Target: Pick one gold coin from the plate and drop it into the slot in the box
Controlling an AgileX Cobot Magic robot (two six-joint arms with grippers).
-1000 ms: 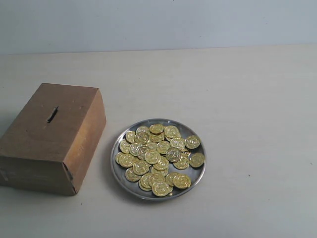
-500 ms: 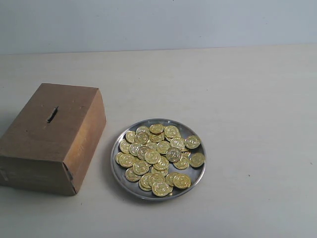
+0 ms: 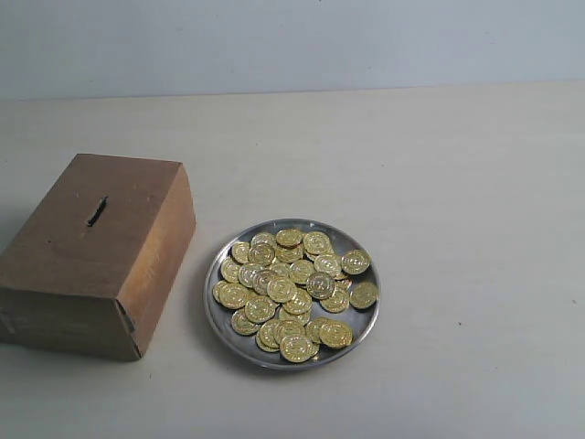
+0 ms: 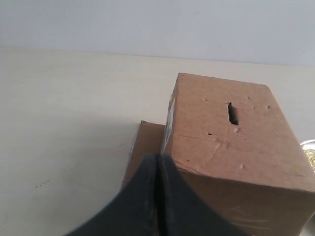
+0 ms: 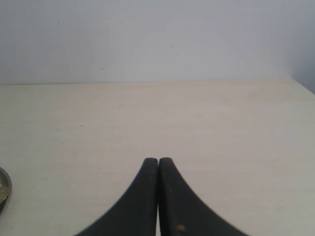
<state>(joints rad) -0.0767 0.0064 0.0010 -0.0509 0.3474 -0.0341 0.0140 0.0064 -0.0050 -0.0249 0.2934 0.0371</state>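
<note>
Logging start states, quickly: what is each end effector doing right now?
Left end effector: closed, holding nothing.
Right end effector: closed, holding nothing.

Pale cream worktop carrying two things.
A brown rectangular cardboard box sits at the left of the frame. A round shallow silver metal plate lies just beside it on the right, at lower centre.
</note>
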